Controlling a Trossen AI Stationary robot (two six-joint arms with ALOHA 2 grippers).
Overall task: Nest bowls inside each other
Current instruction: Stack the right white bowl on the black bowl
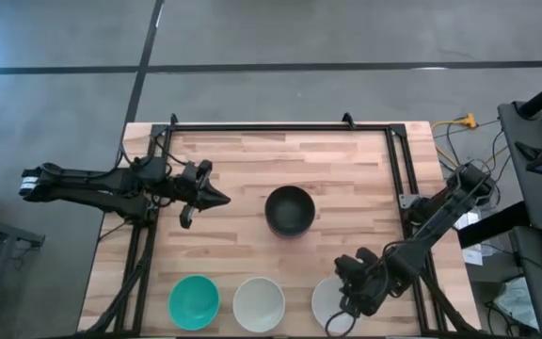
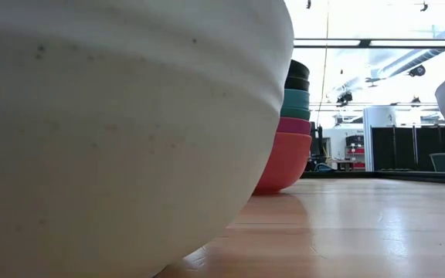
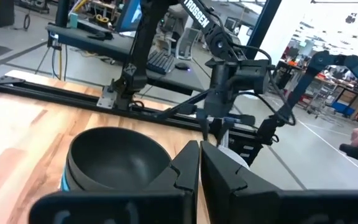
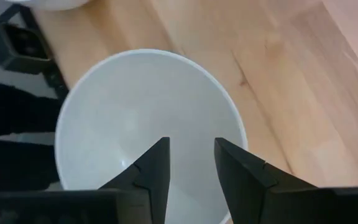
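A wooden surface (image 1: pixel 243 179) seen from above holds a stack of nested bowls (image 1: pixel 290 210) at its middle, black on top. From table height the stack shows black, teal, magenta and red layers. Along the near edge sit three loose bowls: a teal bowl (image 1: pixel 194 301), a white bowl (image 1: pixel 259 304), and a second white bowl (image 4: pixel 148 130) mostly hidden under the right arm.

The right pincer (image 4: pixel 191 165) hangs directly over this second white bowl, its two fingers spread apart with nothing between them and pointing into the hollow. The left pincer (image 1: pixel 216 197) waits closed and empty, left of the stack.

The step in hand appears to be picking up that bowl. The next move likely calls for lowering so one finger goes inside the rim and one outside, then closing and carrying it to the stack.
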